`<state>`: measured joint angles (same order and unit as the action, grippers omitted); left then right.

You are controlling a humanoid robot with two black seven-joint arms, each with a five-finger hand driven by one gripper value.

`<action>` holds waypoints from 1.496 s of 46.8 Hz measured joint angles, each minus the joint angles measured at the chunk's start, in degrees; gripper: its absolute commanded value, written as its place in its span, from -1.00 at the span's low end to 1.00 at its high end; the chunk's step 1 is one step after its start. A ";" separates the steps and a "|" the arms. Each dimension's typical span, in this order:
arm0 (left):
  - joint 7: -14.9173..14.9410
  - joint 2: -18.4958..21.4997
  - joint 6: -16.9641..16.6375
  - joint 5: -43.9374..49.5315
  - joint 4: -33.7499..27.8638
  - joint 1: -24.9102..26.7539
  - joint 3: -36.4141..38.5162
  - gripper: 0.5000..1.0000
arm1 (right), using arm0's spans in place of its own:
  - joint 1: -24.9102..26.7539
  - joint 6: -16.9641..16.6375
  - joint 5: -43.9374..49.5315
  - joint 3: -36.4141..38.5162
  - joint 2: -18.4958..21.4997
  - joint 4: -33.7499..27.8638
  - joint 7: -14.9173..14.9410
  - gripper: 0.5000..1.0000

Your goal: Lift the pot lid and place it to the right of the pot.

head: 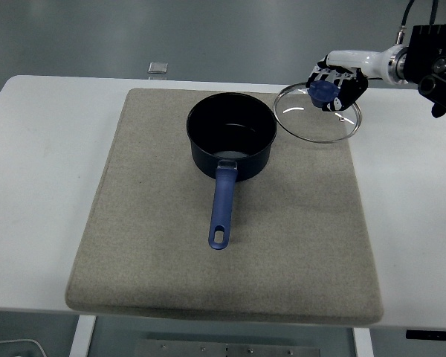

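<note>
A dark blue pot (231,143) stands uncovered on the grey mat (163,245), its blue handle (221,212) pointing toward the near edge. The glass lid (312,120) with a metal rim hangs tilted just right of the pot, over the mat's far right corner. My right hand (334,88) comes in from the upper right and is shut on the lid's blue knob (321,91). Whether the lid's lower rim touches the mat I cannot tell. The left arm does not show.
The mat covers most of the white table (37,171). A small grey object (157,68) lies at the table's far edge, left of centre. Bare table shows to the right of the mat (409,201).
</note>
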<state>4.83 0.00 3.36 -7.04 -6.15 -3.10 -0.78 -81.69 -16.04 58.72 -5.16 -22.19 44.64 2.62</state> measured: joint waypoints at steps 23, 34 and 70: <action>0.00 0.00 0.00 0.00 0.00 0.02 0.00 1.00 | 6.46 4.01 -0.20 -0.25 0.51 -0.61 0.12 0.64; 0.00 0.00 0.00 0.00 0.00 0.01 0.01 1.00 | 6.62 3.83 -1.03 0.49 0.50 -0.69 -0.05 0.65; 0.00 0.00 -0.02 0.01 0.00 0.02 0.00 1.00 | 7.25 -0.98 -53.67 7.98 -1.39 -4.84 -0.63 0.64</action>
<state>4.83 0.00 3.34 -7.02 -6.15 -3.07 -0.79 -74.44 -17.02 5.05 2.83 -23.58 39.79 1.99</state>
